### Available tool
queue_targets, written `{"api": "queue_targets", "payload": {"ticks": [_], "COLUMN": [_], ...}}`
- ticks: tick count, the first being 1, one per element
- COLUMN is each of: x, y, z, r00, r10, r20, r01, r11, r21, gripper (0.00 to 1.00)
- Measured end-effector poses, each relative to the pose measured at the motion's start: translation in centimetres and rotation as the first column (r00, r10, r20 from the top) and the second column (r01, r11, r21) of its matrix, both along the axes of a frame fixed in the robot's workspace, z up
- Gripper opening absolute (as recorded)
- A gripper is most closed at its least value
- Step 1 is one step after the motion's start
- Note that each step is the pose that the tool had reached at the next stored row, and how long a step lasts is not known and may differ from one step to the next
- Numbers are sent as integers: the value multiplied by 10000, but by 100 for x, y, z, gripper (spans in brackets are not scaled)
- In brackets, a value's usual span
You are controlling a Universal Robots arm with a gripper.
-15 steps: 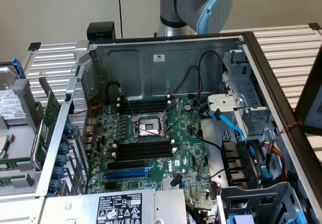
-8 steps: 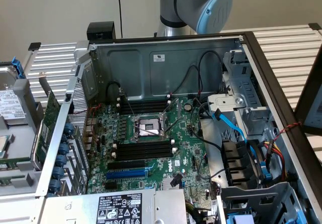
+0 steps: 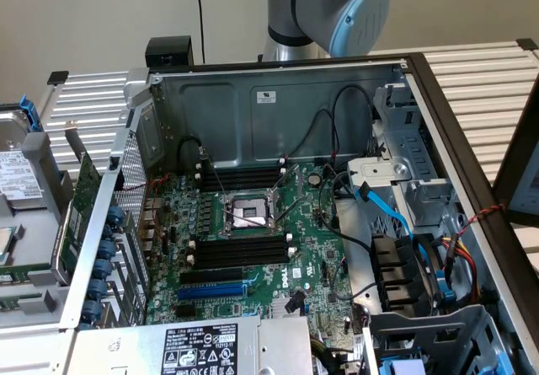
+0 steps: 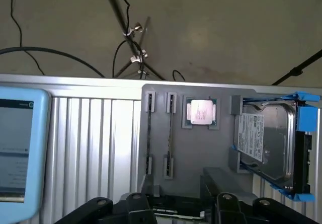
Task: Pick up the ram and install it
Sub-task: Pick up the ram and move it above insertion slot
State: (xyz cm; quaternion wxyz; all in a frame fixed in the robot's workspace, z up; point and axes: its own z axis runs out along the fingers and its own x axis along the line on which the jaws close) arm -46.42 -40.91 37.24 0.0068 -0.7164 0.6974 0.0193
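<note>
Ok, pick step, nothing installed yet: the black memory slots point(image 3: 240, 249) on the motherboard point(image 3: 253, 223) in the open case point(image 3: 278, 97) look bare. The tool point(image 4: 178, 201) hangs over the grey parts tray point(image 4: 201, 148) on the slatted tabletop point(image 4: 95, 133). Its jaws are spread wide with a clear gap between them and nothing clamped.

The ram point(image 4: 171, 133) reads as the thin stick standing on edge in the tray's clip holders, just ahead of the tool and apart from it. The CPU point(image 4: 200, 112) sits beside it, slightly further out. The hard drive point(image 4: 266, 143) in its blue bracket is off to one side, well clear.

My read: a grasp calls for the jaws squared across the stick's thin edge near mid-length. It also needs a straight drop between the clips and a straight lift so the stick doesn't bind.

Hard to make out:
- The fingertips are in view, but jaw alignment is unknown.
- A green-and-white sliver point(image 4: 178, 214) shows right under the tool, between the finger links. Can't tell what it is.
- The second holder point(image 4: 149, 103) next to the ram may hold another stick or nothing.
- In the exterior view the arm point(image 3: 337, 4) stands behind the case's far wall, cropped.
</note>
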Motion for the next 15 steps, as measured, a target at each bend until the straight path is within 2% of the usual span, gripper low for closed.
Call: {"api": "queue_targets", "payload": {"ticks": [1, 3, 4, 15], "x": [0, 0, 0, 0], "y": [-7, -22, -26, -45], "z": [-2, -9, -28, -226], "r00": [10000, 10000, 10000, 10000], "r10": [4, 4, 5, 8], "r20": [-3, -3, 2, 5], "r01": [-4, -4, -5, -8], "r11": [10000, 10000, 10000, 10000], "r21": [0, -1, 2, 1], "gripper": [53, 53, 60, 60]}}
